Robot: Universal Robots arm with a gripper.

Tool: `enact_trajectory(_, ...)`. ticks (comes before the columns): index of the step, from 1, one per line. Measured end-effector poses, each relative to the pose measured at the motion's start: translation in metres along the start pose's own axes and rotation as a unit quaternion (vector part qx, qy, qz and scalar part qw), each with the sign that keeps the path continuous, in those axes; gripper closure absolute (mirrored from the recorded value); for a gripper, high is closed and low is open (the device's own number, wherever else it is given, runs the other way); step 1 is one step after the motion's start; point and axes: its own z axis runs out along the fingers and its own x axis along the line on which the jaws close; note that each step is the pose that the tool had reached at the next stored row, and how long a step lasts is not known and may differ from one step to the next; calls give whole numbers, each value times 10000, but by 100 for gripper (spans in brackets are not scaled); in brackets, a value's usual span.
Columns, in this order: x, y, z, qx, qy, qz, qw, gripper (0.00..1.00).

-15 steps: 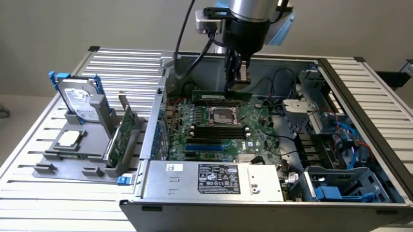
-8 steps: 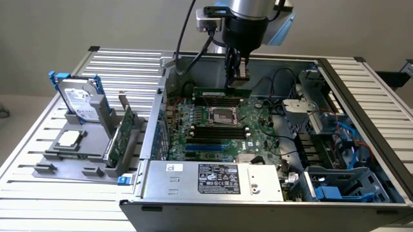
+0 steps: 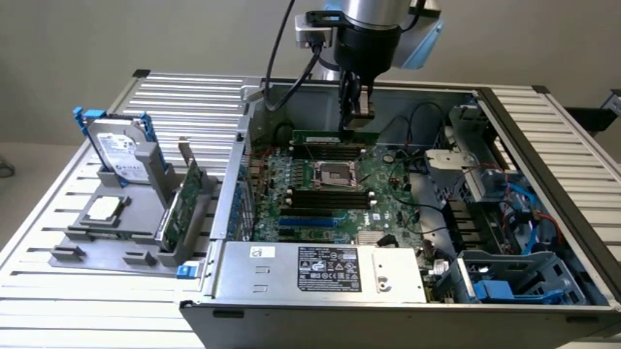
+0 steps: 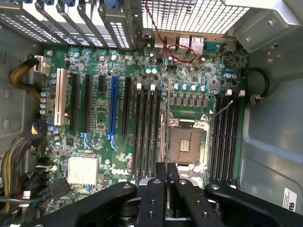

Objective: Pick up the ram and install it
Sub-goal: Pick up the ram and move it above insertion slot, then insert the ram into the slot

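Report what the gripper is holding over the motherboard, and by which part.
The ram. The gripper is shut on its upper long edge, toward the stick's end at the exterior view's right.

black jaws, silver arm (image 3: 374,11), black cable (image 3: 281,40)

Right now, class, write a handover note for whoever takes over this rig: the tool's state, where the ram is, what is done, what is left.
Tool: shut on the long thin green circuit-board ram stick, held above the green motherboard inside the open grey computer case.
Done: ram is picked up and sits over the board.
Left: ram is not seated in any long black memory slot.
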Motion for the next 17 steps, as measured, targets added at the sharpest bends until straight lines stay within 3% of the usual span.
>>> enact_trajectory(13, 0, 0, 0, 0, 1, 0, 10000, 87)
enact_trajectory(17, -8, 33, 68, -2, 19, 9, 10000, 87)
